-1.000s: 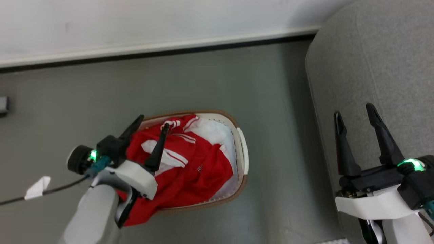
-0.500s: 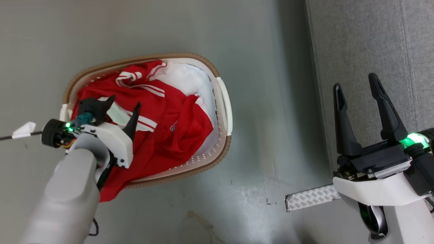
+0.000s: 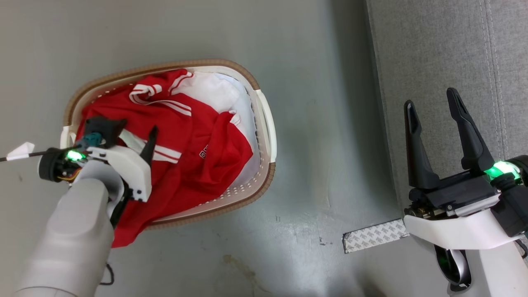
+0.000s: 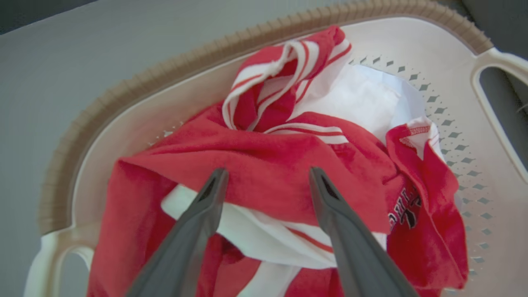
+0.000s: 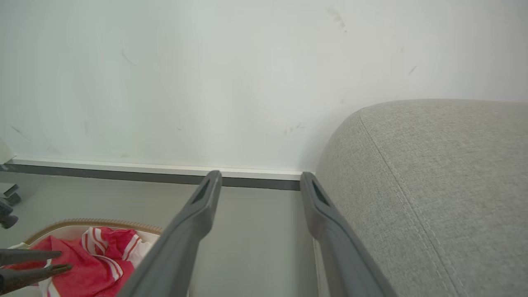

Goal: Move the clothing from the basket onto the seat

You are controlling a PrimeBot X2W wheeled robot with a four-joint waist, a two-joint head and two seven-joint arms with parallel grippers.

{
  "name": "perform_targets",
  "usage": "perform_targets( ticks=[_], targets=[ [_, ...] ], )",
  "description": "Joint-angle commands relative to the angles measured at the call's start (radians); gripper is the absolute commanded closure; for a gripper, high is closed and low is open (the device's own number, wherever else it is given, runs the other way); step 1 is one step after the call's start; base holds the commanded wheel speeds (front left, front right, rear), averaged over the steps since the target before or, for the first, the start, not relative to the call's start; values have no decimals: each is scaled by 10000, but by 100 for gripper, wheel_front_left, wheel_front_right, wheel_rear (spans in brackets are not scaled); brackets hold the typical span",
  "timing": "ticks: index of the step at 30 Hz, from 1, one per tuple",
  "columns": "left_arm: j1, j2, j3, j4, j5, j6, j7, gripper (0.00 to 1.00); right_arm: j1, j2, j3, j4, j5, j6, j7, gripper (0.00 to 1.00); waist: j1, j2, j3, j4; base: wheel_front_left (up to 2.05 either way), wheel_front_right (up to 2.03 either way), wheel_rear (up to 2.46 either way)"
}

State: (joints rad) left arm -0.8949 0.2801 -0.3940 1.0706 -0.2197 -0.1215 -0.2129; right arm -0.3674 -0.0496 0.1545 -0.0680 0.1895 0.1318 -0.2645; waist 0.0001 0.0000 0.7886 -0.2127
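- The clothing (image 3: 194, 136) lies heaped in the basket (image 3: 165, 68), left of centre in the head view. One red fold spills over the lower-left rim. No garment lies on the seat (image 3: 433, 49), the grey mass at the upper right.
- The left gripper (image 4: 268, 171) hangs just above the heap, its two fingers spread wide and holding nothing. In the left wrist view the tips frame a raised red ridge with a white panel below it.
- The right gripper (image 3: 430, 97) sits at the lower right over the seat's edge, fingers likewise apart and empty.
- The step in hand, as I judge it, is the first grab. The left fingers should sink straight down around that ridge and pinch several layers (a shallow nip on one thin layer would likely slip). They should stay clear of the basket wall.
- The lift should go high before swinging right, since the overhanging fold may drag on the rim.
- Small dark lettering (image 4: 406, 210) sits on the red fabric at the right of the left wrist view, but it is creased and cut by a fold, so I cannot read it.
- The tape strip (image 3: 373, 241) on the floor carries repeated marks too small to read.
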Motion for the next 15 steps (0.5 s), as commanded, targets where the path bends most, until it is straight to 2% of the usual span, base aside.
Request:
perform_targets(
  ticks=[1, 6, 15],
  targets=[
    [-110, -4, 80, 47, -208, 73, -105, 0, 17, -14, -51, 39, 110, -21, 0, 0, -1, 0, -29, 41, 0, 0, 0],
    [37, -140, 154, 82, -330, 198, -289, 0, 172, -16, -128, 169, 47, -21, 0, 0, -1, 0, -154, 241, 0, 0, 0],
    [1, -195, 96, 352, -548, 116, -198, 0, -241, -16, 182, 175, -58, -21, 0, 0, -1, 0, -19, 256, 0, 0, 0]
  ],
)
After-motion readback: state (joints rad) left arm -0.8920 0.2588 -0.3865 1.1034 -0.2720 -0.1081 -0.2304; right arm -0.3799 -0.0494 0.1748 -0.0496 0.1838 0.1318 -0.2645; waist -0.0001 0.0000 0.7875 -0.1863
